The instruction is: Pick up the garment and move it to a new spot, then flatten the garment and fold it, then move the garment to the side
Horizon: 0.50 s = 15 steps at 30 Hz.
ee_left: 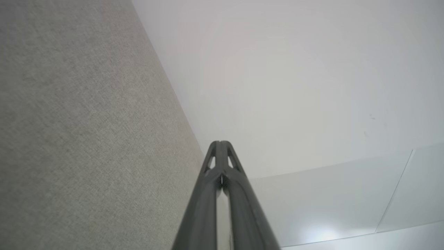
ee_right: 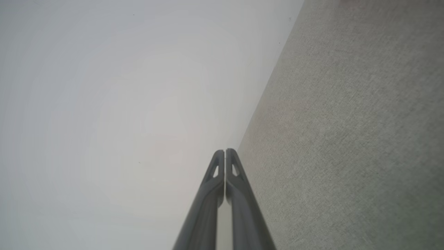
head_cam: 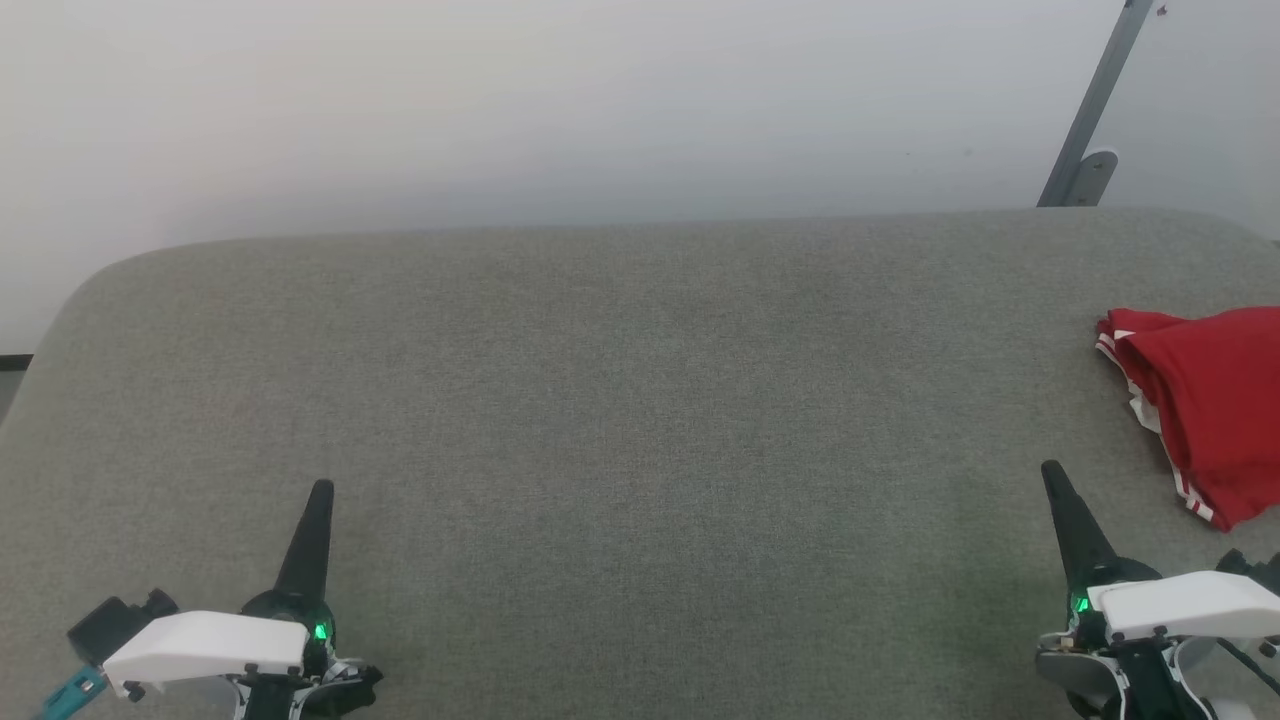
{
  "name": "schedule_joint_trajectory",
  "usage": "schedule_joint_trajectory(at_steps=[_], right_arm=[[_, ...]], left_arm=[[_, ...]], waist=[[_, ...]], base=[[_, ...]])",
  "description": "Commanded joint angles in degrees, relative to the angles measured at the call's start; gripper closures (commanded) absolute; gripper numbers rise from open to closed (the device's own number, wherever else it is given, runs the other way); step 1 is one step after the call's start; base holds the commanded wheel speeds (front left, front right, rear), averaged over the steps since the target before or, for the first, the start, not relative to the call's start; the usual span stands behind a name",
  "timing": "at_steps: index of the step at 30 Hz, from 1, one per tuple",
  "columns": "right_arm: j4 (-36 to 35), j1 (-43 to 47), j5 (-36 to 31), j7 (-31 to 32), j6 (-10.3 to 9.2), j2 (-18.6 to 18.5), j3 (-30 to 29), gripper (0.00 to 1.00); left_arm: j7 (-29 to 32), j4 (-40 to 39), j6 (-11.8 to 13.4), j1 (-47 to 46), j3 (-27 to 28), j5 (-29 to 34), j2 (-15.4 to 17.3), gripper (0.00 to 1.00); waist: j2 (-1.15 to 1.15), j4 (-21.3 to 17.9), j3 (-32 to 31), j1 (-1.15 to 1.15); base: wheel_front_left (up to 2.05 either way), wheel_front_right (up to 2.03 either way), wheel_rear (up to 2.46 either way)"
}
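The garment, red with red-white striped trim, lies folded in a small bundle at the right edge of the grey fabric surface, partly cut off by the head view's edge. My right gripper is shut and empty, low at the right, its tips a short way left of and below the garment. My left gripper is shut and empty at the lower left, far from the garment. In the wrist views each pair of dark fingers, left and right, is pressed together with nothing between.
A pale wall stands behind the surface's far edge. A grey metal bar with a bracket leans at the back right. The surface's rounded left corner drops off toward the floor.
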Motion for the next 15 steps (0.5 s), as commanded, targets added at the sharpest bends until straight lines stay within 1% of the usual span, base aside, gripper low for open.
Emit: schedule_joint_trajectory(at_steps=[1, 15], right_arm=[[-0.64, -1.04, 1.10, 0.48, 0.02, 0.09, -0.20, 1.00], [-0.64, -1.52, 6.80, 1.86, 0.01, 0.79, -0.43, 1.00]], left_arm=[[0.48, -0.11, -0.12, -1.29, -0.09, -1.35, -0.11, 1.00], [2.09, 0.63, -0.14, -2.38, -0.30, -6.46, -0.68, 1.00]], waist=[[0.00, -0.01, 0.00, 0.00], [0.00, -0.12, 0.02, 0.00]], base=[[0.00, 0.00, 0.00], [0.00, 0.00, 0.00]])
